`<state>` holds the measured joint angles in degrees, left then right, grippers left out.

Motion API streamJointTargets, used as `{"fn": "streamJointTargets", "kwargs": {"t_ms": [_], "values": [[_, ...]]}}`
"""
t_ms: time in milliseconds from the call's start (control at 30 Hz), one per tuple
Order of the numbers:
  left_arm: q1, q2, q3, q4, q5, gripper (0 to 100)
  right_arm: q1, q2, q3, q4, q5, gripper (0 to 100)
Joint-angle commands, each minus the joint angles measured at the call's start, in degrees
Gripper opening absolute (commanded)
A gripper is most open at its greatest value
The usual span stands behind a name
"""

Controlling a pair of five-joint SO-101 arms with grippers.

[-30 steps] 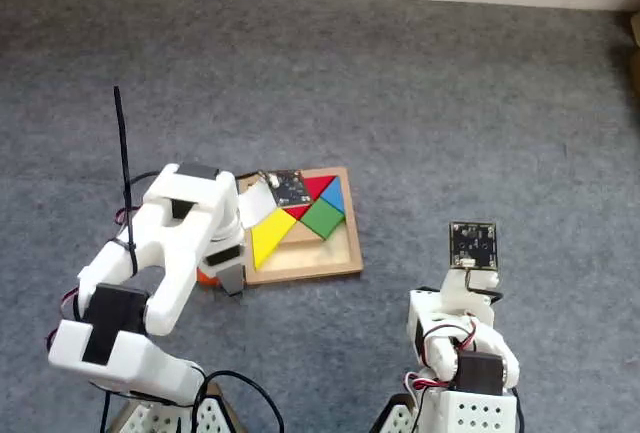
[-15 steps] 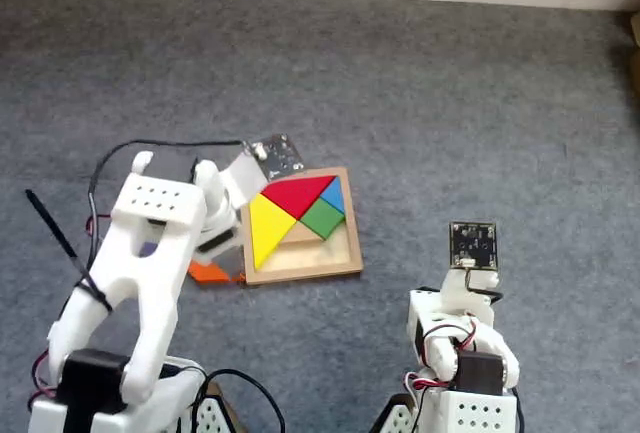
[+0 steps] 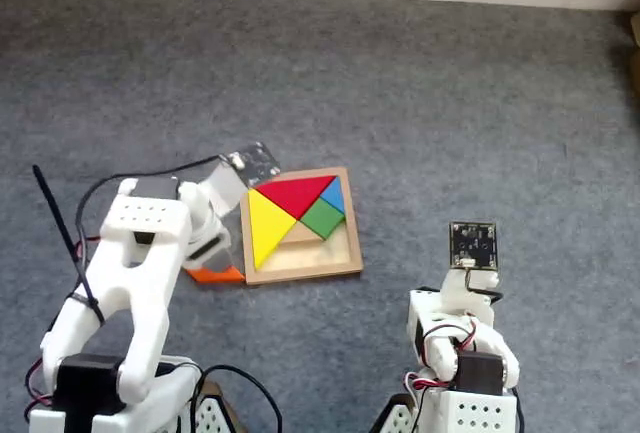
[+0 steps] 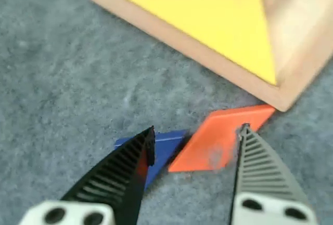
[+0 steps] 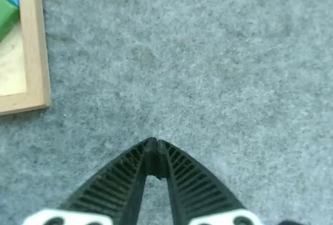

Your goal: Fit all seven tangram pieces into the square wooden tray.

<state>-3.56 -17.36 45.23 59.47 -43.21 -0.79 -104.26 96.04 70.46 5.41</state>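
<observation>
The square wooden tray [image 3: 345,253] lies mid-table and holds a yellow triangle [image 3: 265,228], a red triangle [image 3: 297,196], a blue piece [image 3: 333,196] and a green piece [image 3: 322,218]. An orange piece [image 3: 212,274] lies on the carpet just off the tray's near-left corner. In the left wrist view my left gripper [image 4: 196,134] hangs open over the orange piece [image 4: 218,139] and a dark blue piece [image 4: 161,147] touching it, with the tray's corner [image 4: 283,97] just beyond. My right gripper [image 5: 155,155] is shut and empty above bare carpet, off the tray's edge [image 5: 34,53].
Grey carpet covers the whole table. The left arm [image 3: 140,253] stands beside the tray's left side and its cables loop off to the left. The right arm [image 3: 460,338] stays folded at the near right, apart from the tray.
The left arm has swung back off the tray to its left, uncovering the red and yellow triangles, and now sits over the orange piece. The right arm has not moved.
</observation>
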Motion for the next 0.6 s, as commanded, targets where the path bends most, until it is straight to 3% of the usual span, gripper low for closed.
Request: {"fn": "streamJointTargets", "kwargs": {"t_ms": [0,267,567], "values": [[-1.19,-1.89,0.22,-2.11,-2.29,25,0.75,-0.66,3.91,-1.10,0.53,0.5],[-1.27,5.32,1.63,-6.15,-3.52,25,0.75,-0.66,3.91,-1.10,0.35,0.5],[-0.84,9.36,1.80,-4.22,-3.52,25,0.75,-0.66,3.91,-1.10,0.35,0.5]]}}
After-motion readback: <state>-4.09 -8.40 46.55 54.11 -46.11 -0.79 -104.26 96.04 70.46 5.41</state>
